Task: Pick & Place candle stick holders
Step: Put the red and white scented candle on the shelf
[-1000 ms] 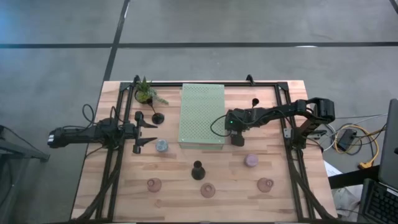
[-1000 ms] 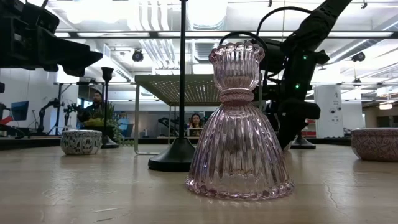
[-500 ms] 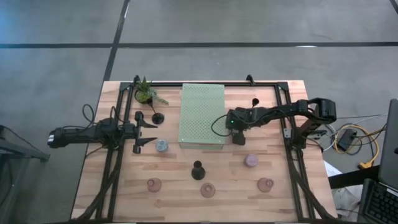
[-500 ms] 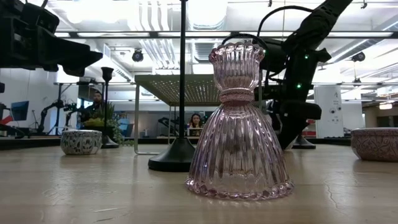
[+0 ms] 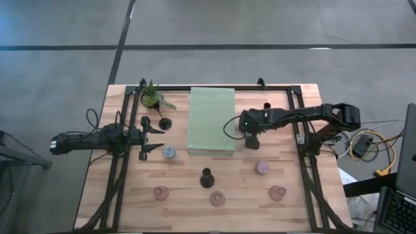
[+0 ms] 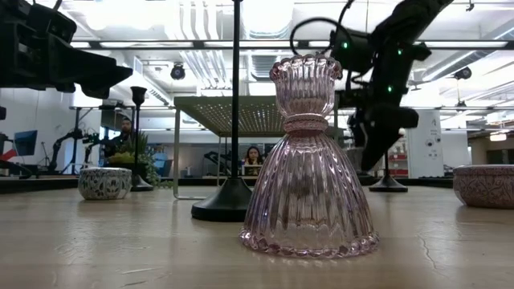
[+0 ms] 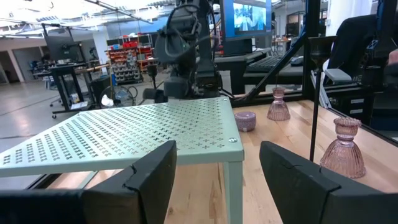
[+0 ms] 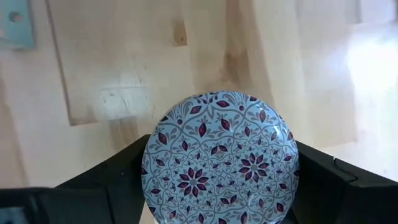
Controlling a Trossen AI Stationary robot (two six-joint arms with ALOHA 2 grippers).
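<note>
My right gripper (image 5: pixel 252 141) hangs just right of the pale green perforated mat (image 5: pixel 211 120), shut on a small round cup with a purple floral pattern (image 8: pixel 217 158). My left gripper (image 5: pixel 153 138) waits open and empty at the table's left, next to a pale blue cup (image 5: pixel 169 153). Black candlesticks stand on their round bases at the left (image 5: pixel 163 122), the middle (image 5: pixel 207 177) and behind my right arm (image 5: pixel 266 105). A lilac cup (image 5: pixel 262 168) and three pink glass holders (image 5: pixel 217 199) stand along the near side. My right gripper pinches the patterned cup between its two fingers, one on each opposite side of its round wall (image 8: pixel 148 180). The fingers (image 8: pixel 118 183) come from above, pointing down. The cup's round patterned face is turned up toward the wrist, and it appears lifted above the wood.
A small potted plant (image 5: pixel 153 97) stands at the far left. The mat is a raised platform on thin legs (image 7: pixel 230 180). A black frame (image 5: pixel 302 130) borders the table. In the low view a pink glass holder (image 6: pixel 309 156) stands close in front.
My right gripper has risen from the table and gone a little toward the table's right edge, carrying the patterned cup with it. The black candlestick base behind it now shows in the low view.
</note>
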